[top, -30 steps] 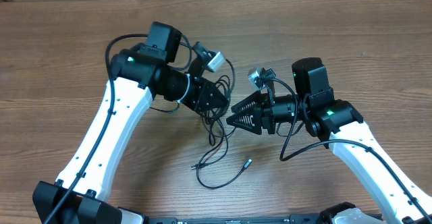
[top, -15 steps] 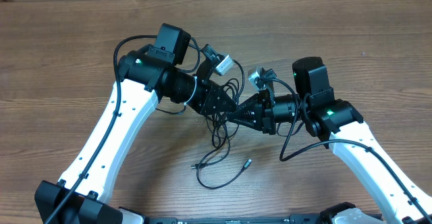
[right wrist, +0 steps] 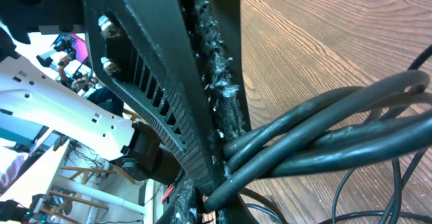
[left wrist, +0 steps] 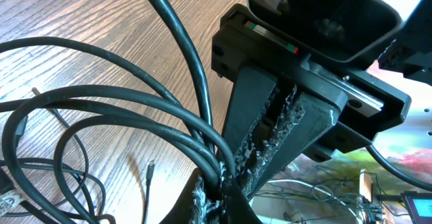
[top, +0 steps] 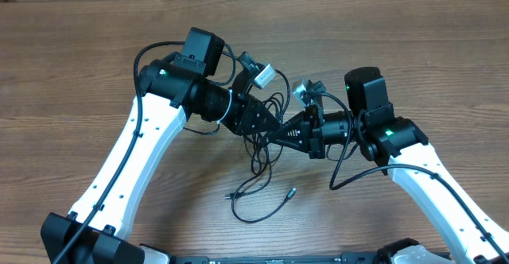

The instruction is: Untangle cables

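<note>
The cables (top: 261,162) are thin black cords in a tangle at the table's middle, with loose plug ends trailing toward the front. My left gripper (top: 269,129) and my right gripper (top: 278,135) meet tip to tip over the tangle. In the left wrist view the left gripper (left wrist: 219,187) is shut on a bunch of several cords (left wrist: 135,116), with the right gripper's fingers right behind. In the right wrist view the right gripper (right wrist: 212,190) is shut on the same bunch (right wrist: 324,136), the left gripper's fingers pressed beside it.
Brown wooden table (top: 79,41). A loose silver-tipped plug end (top: 292,191) lies on the wood in front of the tangle. The arms' own thick black wires loop beside each wrist.
The left arm swung right and closed in on the right gripper; the two grippers now touch over the tangle. The right arm barely moved. Nothing changed in the last half second.
</note>
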You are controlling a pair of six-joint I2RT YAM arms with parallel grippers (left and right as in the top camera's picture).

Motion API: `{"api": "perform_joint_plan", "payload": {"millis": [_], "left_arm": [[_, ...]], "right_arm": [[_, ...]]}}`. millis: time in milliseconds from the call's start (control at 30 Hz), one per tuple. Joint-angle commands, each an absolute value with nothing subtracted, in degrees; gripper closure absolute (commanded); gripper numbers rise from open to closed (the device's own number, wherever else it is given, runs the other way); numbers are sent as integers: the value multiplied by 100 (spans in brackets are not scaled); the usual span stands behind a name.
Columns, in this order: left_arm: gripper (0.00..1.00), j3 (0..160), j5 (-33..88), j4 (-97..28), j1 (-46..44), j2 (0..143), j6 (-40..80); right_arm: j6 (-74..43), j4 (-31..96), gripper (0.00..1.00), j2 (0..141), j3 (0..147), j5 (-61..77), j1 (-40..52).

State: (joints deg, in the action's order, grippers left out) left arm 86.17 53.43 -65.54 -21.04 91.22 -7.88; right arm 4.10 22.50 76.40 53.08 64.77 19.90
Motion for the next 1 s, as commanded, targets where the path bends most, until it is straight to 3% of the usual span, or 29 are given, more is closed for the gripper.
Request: {"api": "perform_joint_plan", "payload": {"millis": [0, 233, 633, 967], "left_arm": [[96, 8646, 5555, -6530, -2156, 9153, -854], [96, 8646, 5210, -6543, -2156, 9153, -854], [96, 8643, 4565, -6770, -2156, 9153, -858], [96, 8643, 4112, -6995, -2156, 9153, -860]], "right_arm": [[434, 2187, 96, 7561, 5321, 6567, 1988], [226, 2154, 96, 7561, 5321, 6337, 1988], [-1688, 3251, 96, 7561, 5321, 2014, 1986], [-2919, 3938, 96, 7561, 5321, -276, 1986]]}}
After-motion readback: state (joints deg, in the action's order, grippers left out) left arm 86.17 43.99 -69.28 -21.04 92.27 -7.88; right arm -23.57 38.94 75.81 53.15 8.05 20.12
